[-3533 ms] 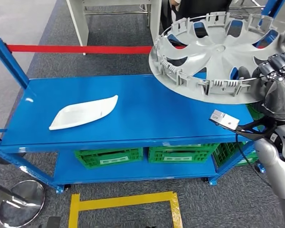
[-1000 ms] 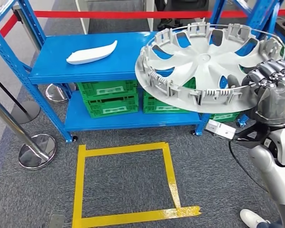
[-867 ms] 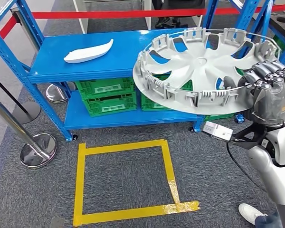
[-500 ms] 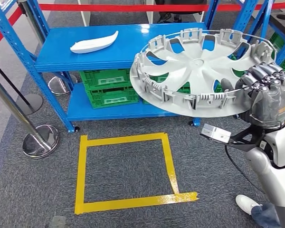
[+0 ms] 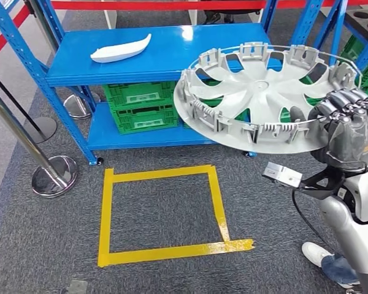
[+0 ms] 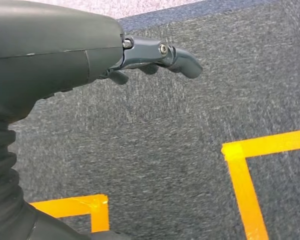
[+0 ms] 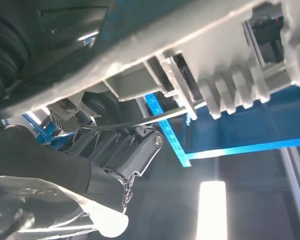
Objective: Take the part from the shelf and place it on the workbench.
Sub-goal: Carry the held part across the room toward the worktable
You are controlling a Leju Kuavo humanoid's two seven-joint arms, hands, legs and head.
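A large grey wheel cover (image 5: 260,98) floats level in front of me, its ribbed inner side up. My right hand (image 5: 346,125) grips its rim at the right, fingers curled over the edge. From the right wrist view, the cover's rim (image 7: 216,75) lies close against the right hand (image 7: 103,150). The blue shelf (image 5: 173,52) stands behind the cover. My left hand (image 6: 156,55) hangs over the grey carpet with nothing in it, fingers loosely extended.
A white curved part (image 5: 121,49) lies on the shelf's top level. Green crates (image 5: 140,107) sit on the lower level. A yellow tape square (image 5: 159,214) marks the carpet. Chrome stanchion bases (image 5: 54,174) stand at the left. A person's shoe (image 5: 314,252) is at lower right.
The whole view has shifted as I back away from the shelf; it now lies farther off and more floor shows. The wheel cover stays in my right hand throughout.
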